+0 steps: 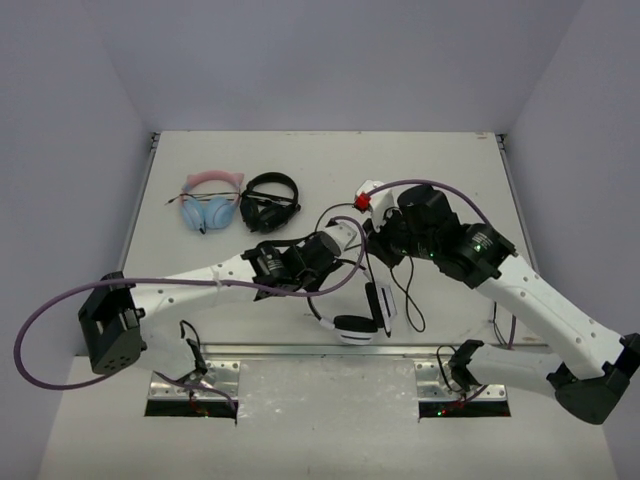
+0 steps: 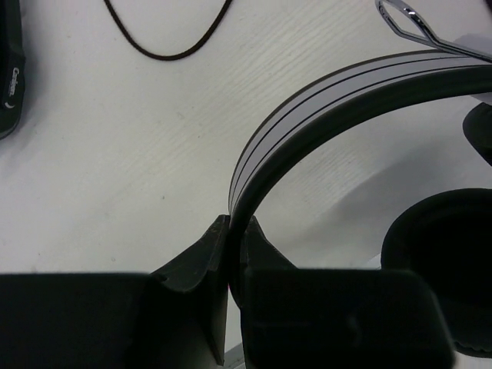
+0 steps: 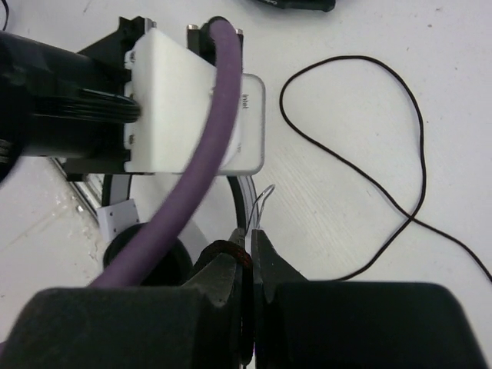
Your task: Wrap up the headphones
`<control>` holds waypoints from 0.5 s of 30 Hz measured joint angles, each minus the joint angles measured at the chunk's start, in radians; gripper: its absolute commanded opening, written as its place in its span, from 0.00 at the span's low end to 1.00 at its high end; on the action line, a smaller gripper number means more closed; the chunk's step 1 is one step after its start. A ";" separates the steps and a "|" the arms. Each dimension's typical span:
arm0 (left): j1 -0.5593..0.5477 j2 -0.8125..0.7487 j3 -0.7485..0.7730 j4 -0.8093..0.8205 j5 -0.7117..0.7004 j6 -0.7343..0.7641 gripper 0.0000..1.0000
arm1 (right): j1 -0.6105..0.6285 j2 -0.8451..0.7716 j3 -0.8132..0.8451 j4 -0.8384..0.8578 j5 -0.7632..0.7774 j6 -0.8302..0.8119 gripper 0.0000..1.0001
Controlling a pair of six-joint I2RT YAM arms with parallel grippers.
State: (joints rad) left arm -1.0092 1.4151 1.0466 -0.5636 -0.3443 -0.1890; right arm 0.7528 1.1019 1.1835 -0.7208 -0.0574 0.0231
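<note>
Left tool (image 2: 235, 231) clamps the headphones (image 1: 355, 328) by the band (image 2: 330, 96), so you have them steadied while your right tool (image 3: 247, 242), pinched shut apparently on the cable (image 3: 411, 219), can wind it.

A pink-and-blue cat-ear headset (image 1: 210, 200) lies on the white table (image 1: 300, 155), toward 10 o'clock from its middle. A black headset (image 1: 270, 202) sits just beside it, at its 3 o'clock.

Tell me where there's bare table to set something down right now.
Bare: the far strip behind the cat-ear pair and black pair, the far right corner beyond the right arm, and the patch between the cat-ear pair and left arm. Crowded: the centre, with the white headphones and cable.
</note>
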 measured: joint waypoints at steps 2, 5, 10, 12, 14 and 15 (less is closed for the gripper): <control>-0.008 -0.037 -0.008 0.015 0.046 0.023 0.00 | 0.001 -0.003 -0.017 0.016 0.007 -0.021 0.01; -0.023 -0.100 -0.028 0.045 0.117 0.050 0.00 | 0.002 -0.024 -0.053 0.055 0.006 -0.057 0.01; -0.032 -0.183 -0.045 0.051 0.256 0.093 0.00 | 0.003 -0.071 -0.115 0.098 -0.034 -0.111 0.01; -0.034 -0.192 -0.045 0.051 0.306 0.105 0.00 | 0.003 -0.068 -0.123 0.109 -0.050 -0.124 0.01; -0.038 -0.192 -0.045 0.048 0.350 0.115 0.00 | 0.004 -0.059 -0.131 0.117 -0.059 -0.133 0.01; -0.040 -0.192 -0.045 0.044 0.366 0.119 0.00 | 0.005 -0.055 -0.140 0.123 -0.061 -0.137 0.01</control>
State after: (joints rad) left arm -1.0489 1.2236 1.0016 -0.5194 0.0219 -0.0704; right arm 0.7578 1.0466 1.0435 -0.5976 -0.1181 -0.1135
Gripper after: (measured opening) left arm 0.045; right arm 0.021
